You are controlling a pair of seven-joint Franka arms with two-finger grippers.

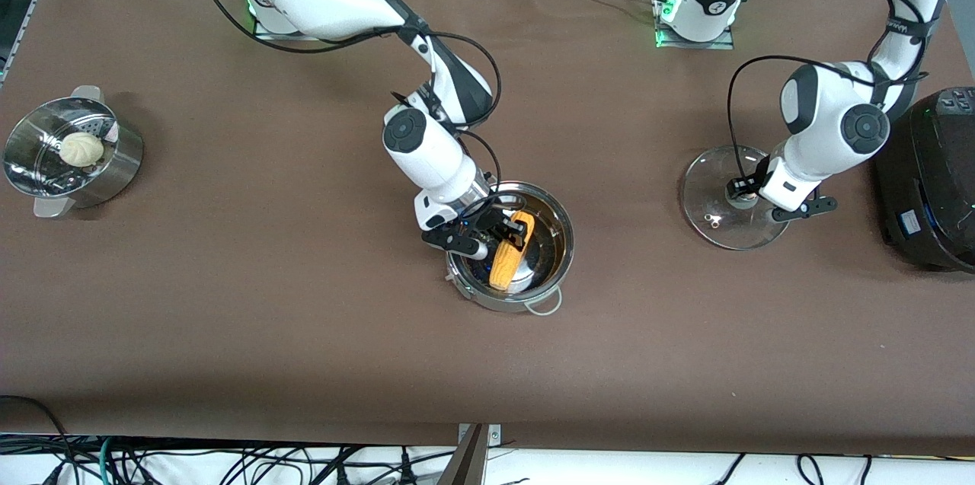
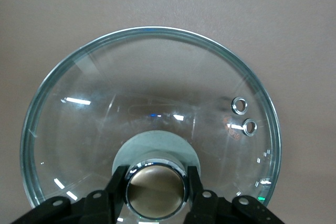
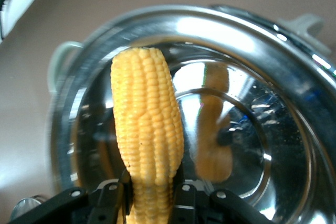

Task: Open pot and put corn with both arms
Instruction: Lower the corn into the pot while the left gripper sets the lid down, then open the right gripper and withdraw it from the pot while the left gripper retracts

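Observation:
The steel pot (image 1: 568, 241) stands open in the middle of the table. My right gripper (image 1: 508, 232) is shut on the yellow corn (image 1: 506, 260) and holds it tilted over the pot, its free end down inside. In the right wrist view the corn (image 3: 147, 135) sits between the fingers of the right gripper (image 3: 149, 195), above the pot's shiny bottom (image 3: 247, 145). The glass lid (image 1: 708, 196) is held just above the table toward the left arm's end. My left gripper (image 1: 745, 196) is shut on its tan knob (image 2: 156, 190); in the left wrist view the left gripper (image 2: 156, 182) grips the knob at the middle of the lid (image 2: 152, 87).
A steel steamer pot (image 1: 128, 161) with a white bun (image 1: 81, 148) stands at the right arm's end of the table. A big black cooker (image 1: 933, 173) stands at the left arm's end, close beside the lid and the left arm.

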